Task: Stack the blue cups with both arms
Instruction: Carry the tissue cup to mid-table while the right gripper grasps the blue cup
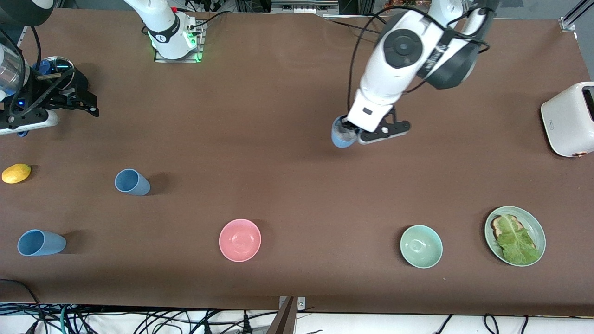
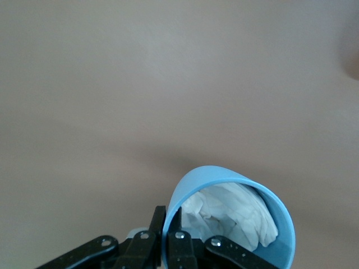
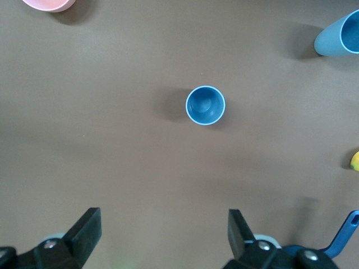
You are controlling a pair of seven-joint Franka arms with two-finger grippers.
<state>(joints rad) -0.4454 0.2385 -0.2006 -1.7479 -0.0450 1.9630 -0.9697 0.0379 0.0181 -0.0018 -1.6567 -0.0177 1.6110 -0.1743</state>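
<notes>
The left hand (image 1: 353, 134) hangs over the middle of the counter (image 1: 287, 185), its fingers pinched together on the wall of a blue cup (image 1: 342, 135), one finger inside the rim and one outside. In the left wrist view that held cup (image 2: 230, 221) tips with its mouth open toward the camera, and crumpled white paper (image 2: 233, 216) fills it; its base is clear of the counter. The right hand (image 1: 86, 104) waits up in the air over the right arm's end of the counter, fingers spread wide apart and holding nothing. Ahead of it, beyond its fingertips in the right wrist view, a second cup (image 3: 205, 105) stands upright, long axis vertical and mouth up; in the front view this middle cup (image 1: 132, 182) is well apart from the held one. A third cup (image 1: 41, 242) stands upright too, nearer the front camera than the second. A pink bowl (image 1: 240, 240), a green bowl (image 1: 421, 246), a plate (image 1: 538, 229) with lettuce (image 1: 517, 241), a lemon (image 1: 16, 173) and a toaster (image 1: 568, 118) also sit on the counter.
</notes>
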